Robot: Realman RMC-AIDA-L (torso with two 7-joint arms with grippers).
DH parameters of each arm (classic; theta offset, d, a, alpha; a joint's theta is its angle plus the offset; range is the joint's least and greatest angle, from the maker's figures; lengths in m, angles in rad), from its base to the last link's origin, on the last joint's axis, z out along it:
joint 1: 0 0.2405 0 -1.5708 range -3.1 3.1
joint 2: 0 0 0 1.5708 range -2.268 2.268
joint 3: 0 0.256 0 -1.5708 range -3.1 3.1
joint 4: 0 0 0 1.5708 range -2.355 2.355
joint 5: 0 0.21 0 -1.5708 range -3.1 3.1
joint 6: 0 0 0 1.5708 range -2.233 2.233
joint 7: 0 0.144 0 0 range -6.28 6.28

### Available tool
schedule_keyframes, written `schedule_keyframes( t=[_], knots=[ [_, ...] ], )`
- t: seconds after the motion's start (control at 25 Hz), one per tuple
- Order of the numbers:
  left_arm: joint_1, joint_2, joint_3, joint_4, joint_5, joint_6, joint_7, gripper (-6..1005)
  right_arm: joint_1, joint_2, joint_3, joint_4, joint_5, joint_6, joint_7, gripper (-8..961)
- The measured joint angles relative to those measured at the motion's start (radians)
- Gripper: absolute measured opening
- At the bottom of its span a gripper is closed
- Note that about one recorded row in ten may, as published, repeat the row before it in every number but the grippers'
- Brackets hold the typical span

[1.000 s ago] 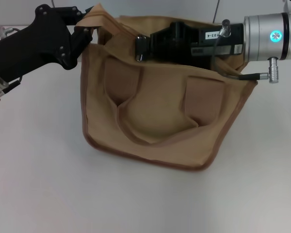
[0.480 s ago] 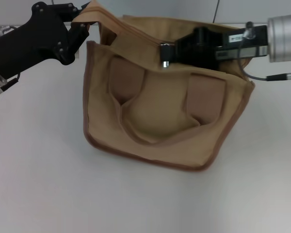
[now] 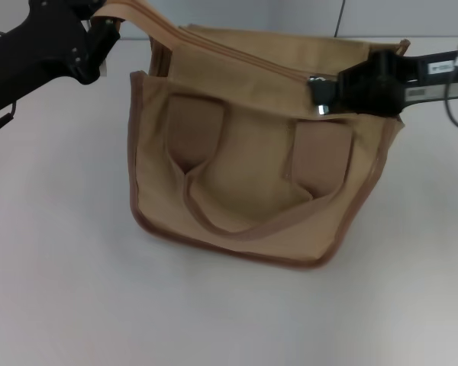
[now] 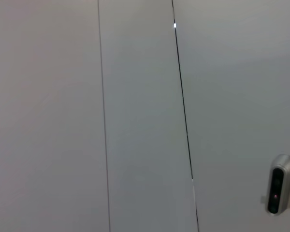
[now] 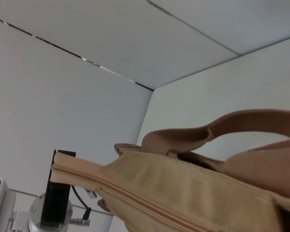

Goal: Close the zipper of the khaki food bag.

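1. Khaki food bag (image 3: 252,168) stands upright on the white tabletop (image 3: 76,290), between the two claws; brown edge trim runs round its front panel.
2. Left claw (image 3: 107,19) is at the bag's far upper corner on the robot's left. It is clamped on the tan strip at the zipper's end, pulling that corner up and outward from the bag.
3. Right claw (image 3: 320,91) is on the bag's top edge toward the robot's right, above the right-hand handle anchor. It looks closed round the silver pull tab (image 3: 318,81), a small bright glint at the claw's tip; the fingers themselves are too dark to separate.
4. Zipper (image 3: 237,57) runs along the top panel from the left claw to the right claw. The stretch between the two claws reads as a closed seam. The part beyond the right claw is hidden by the arm.
5. Near handle loop (image 3: 244,221) hangs down against the front panel, below and between both claws.
6. Right wrist view: zipper seam (image 5: 150,205) runs along the bag's top fold, far handle loop (image 5: 208,133) arching above it; the left arm's black body (image 5: 58,193) stands at the seam's far end.
7. Left wrist view shows pale wall panels (image 4: 135,121) and a small silver camera at the lower right edge.
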Motion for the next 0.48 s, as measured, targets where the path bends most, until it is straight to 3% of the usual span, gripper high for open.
schedule_keyframes(
  t=[0.2,0.48],
  knots=[
    [0.001,0.001,-0.003,0.0,-0.006,-0.019,-0.002,18,-0.018,-0.013,0.039,-0.014,-0.003,-0.043,-0.006,73],
    [0.001,0.001,-0.003,0.0,-0.007,-0.025,-0.009,18,-0.03,-0.014,0.063,-0.028,0.019,-0.068,-0.062,93]
  ],
)
